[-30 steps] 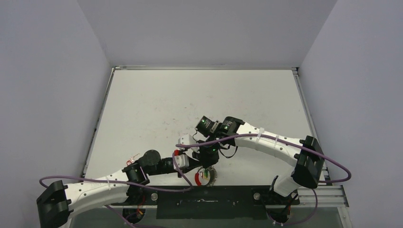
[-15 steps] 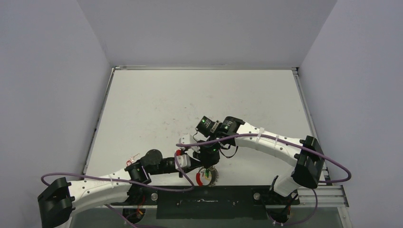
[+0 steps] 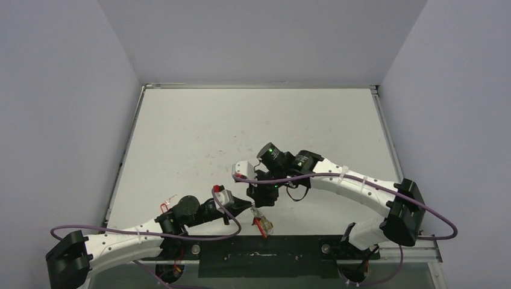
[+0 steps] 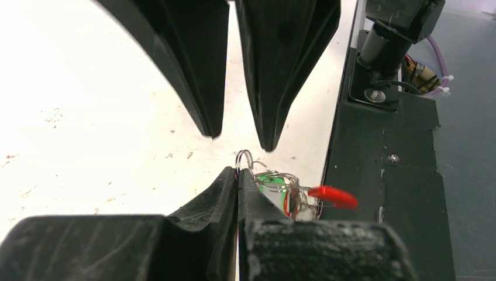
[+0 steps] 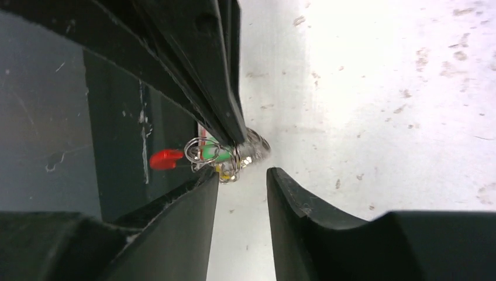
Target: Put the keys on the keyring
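At the near edge of the surface, right where the white top meets the black base plate, the keyring hangs in the air, not lying flat. Its red plastic piece points out over the plate. A small tangle of keys, one with a green tag, bunches against the wire just beside the fingertips. Whether any key is already threaded on, I cannot tell: the wire loops and key heads overlap too closely.

The left hand reaches in from the near left, its fingers pressed together on a short stretch of the ring's wire. A little arch of wire stands proud above the tips. That grip looks chosen to keep the ring lifted and steady, with part of the wire offered up to the other arm.

Just beyond, the right hand comes down from the far right and faces the left one tip to tip. Its fingers are spread, nothing lies between them, and the ring sits close beside one tip without touching it. I judge it is placed to take hold of a key or the wire while the left hand anchors the ring.

Beyond both hands the scuffed white surface runs to the far wall.
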### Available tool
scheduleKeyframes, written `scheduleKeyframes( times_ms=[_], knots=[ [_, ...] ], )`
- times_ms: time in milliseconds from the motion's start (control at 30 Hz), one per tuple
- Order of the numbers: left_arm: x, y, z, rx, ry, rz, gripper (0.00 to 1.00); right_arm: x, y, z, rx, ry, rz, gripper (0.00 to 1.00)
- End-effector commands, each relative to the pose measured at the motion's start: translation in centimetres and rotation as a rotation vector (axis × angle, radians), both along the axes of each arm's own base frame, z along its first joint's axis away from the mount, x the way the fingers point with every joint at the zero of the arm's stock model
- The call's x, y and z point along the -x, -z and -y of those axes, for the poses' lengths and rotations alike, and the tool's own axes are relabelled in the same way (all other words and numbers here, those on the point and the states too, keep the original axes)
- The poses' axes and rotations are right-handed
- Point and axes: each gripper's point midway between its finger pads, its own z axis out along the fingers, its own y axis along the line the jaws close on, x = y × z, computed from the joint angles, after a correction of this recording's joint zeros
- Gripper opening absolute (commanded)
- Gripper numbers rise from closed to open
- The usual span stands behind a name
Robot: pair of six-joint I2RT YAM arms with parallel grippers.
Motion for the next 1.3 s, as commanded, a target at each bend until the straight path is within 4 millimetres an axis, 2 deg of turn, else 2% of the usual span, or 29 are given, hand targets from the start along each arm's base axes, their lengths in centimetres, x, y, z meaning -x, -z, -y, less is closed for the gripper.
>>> scheduleKeyframes(
  times_ms=[0,167,267,567,667,767,867,933,1133,1267],
  knots=[
    [-0.9,-2.9,-0.4,0.150,-0.069,0.007,0.00,-1.9,-3.3,-1.6,-0.204,0.055,0.074,0.39],
    [-1.1,-2.5,-0.7,0.154,-0.092,0.004,0.00,-2.7,-3.4,-1.3,-0.285,0.117,0.060,0.42],
    [-1.2,-2.3,-0.8,0.149,-0.096,0.003,0.00,-2.4,-2.9,-1.6,-0.327,0.116,0.034,0.42],
    [-1.0,-2.1,-0.7,0.141,-0.086,0.001,0.00,-1.9,-1.2,-2.6,-0.389,0.095,-0.019,0.35],
    [-1.0,-2.2,-0.7,0.142,-0.085,0.003,0.00,-1.7,-1.1,-2.9,-0.401,0.081,-0.031,0.30],
    [-1.0,-2.4,-0.7,0.145,-0.083,0.007,0.00,-1.6,-0.5,-2.9,-0.389,0.079,-0.040,0.19],
    [-1.0,-2.4,-0.7,0.144,-0.082,0.009,0.00,-1.6,0.1,-2.7,-0.374,0.079,-0.045,0.17],
    [-0.9,-2.4,-0.7,0.143,-0.079,0.010,0.00,-1.7,0.3,-2.6,-0.371,0.079,-0.045,0.19],
    [-0.9,-2.6,-0.7,0.141,-0.078,0.017,0.00,-2.1,0.0,-1.7,-0.385,0.088,-0.025,0.33],
    [-1.0,-2.4,-0.8,0.129,-0.081,0.014,0.00,-2.6,-0.2,-1.2,-0.416,0.101,-0.022,0.37]
  ],
)
